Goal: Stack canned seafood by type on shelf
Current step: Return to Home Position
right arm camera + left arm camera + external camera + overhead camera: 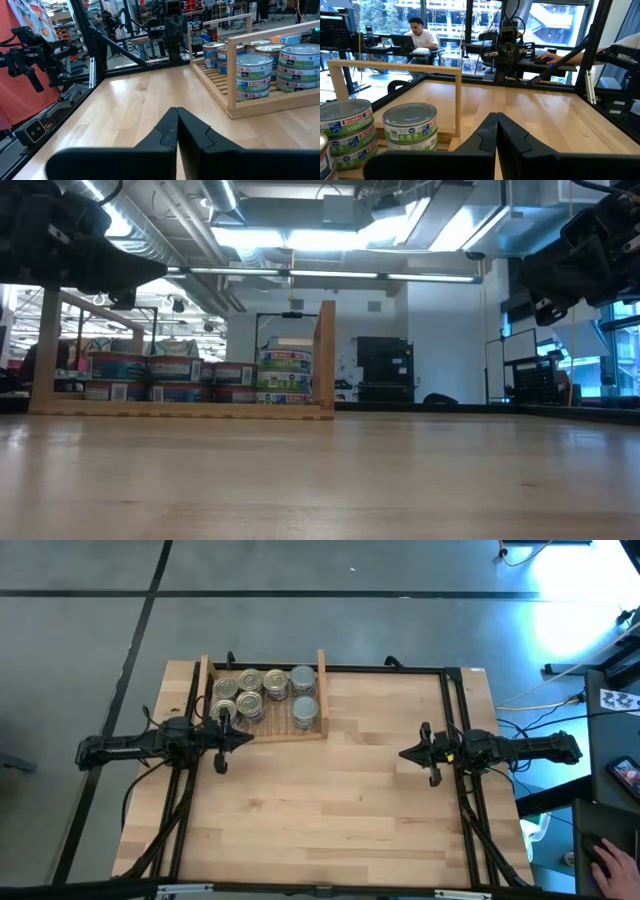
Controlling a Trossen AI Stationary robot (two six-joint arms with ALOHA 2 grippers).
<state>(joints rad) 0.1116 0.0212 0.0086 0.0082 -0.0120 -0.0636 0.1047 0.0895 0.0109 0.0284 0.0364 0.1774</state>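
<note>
The canned seafood (262,693) stands in stacks inside the light-wood shelf (321,690) at the table's far left; golden-topped stacks on the left, grey-topped stacks (304,695) on the right. The low view shows the stacks (285,375) resting on the shelf's base. My left gripper (248,738) is shut, level, just in front of the shelf's near left corner, touching nothing. My right gripper (404,753) is shut and empty at the table's right side, pointing left. Both show their closed fingers (497,131) (177,127) in the wrist views.
A dark metal frame (455,700) borders the table. Bare wooden tabletop (330,800) lies between the arms and toward the near edge. A person sits at a desk (417,37) beyond the table, and a hand (608,860) rests at the lower right, off the table.
</note>
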